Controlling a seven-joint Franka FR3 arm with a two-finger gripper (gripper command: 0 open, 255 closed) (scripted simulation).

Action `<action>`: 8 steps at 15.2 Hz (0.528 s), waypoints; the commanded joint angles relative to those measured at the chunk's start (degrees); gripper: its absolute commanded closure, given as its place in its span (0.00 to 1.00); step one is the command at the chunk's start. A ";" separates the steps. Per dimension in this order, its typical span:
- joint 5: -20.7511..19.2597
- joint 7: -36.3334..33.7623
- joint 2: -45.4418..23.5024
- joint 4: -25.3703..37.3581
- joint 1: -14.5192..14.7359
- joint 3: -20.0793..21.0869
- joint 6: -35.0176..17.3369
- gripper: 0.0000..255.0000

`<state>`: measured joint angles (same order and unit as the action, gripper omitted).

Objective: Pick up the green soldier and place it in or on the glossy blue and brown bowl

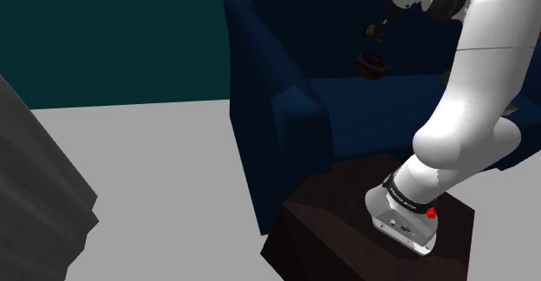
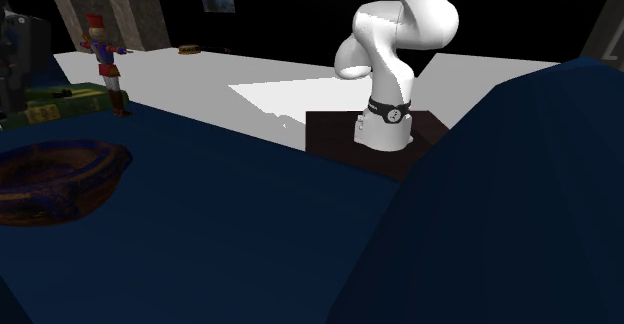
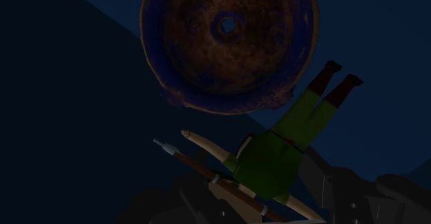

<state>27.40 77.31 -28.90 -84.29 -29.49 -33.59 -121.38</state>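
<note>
Gripper (image 1: pixel 380 24) hangs high over the sofa seat at the end of the white arm (image 1: pixel 468 106), and as far as I can make out it is pinched on the green soldier (image 3: pixel 273 157). In the wrist view the dim black fingers (image 3: pixel 331 195) sit either side of the figure's chest, and in the shoulder view the toy hangs in the air, clear of the seat. Its brown-booted legs stick out away from the hand, and a thin rifle and a pale arm jut sideways past the grip. I would judge it a light, stiff little toy with a smooth, rather slippery skin. The chest is the sound place to hold, being the thickest part, while the rifle and arm look thin enough to snap, or to twist the figure round, if squeezed. Held towards one end like that, it could swing in the grip, so a gentle move seems wise. Just beneath, apart from the soldier, sits the glossy blue and brown bowl (image 3: pixel 179 57), round, empty and wavy-rimmed, resting on the dark blue sofa (image 1: pixel 286 123). A hard toy released from high up might bounce off that shiny inside, so coming down close before opening looks best. Near, at the shoulder view's lower right, is the dark stand (image 1: pixel 347 227). In the second exterior view a red-hatted toy figure (image 2: pixel 105 62) stands beyond the bowl.
</note>
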 commanded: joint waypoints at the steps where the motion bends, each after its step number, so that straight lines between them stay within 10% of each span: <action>1: 1.45 2.27 -2.55 4.28 -3.51 0.27 2.32 1.00; 8: 3.68 5.17 -6.29 6.49 -6.95 1.23 1.52 1.00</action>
<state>30.84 82.24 -34.93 -77.33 -36.44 -32.50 -119.15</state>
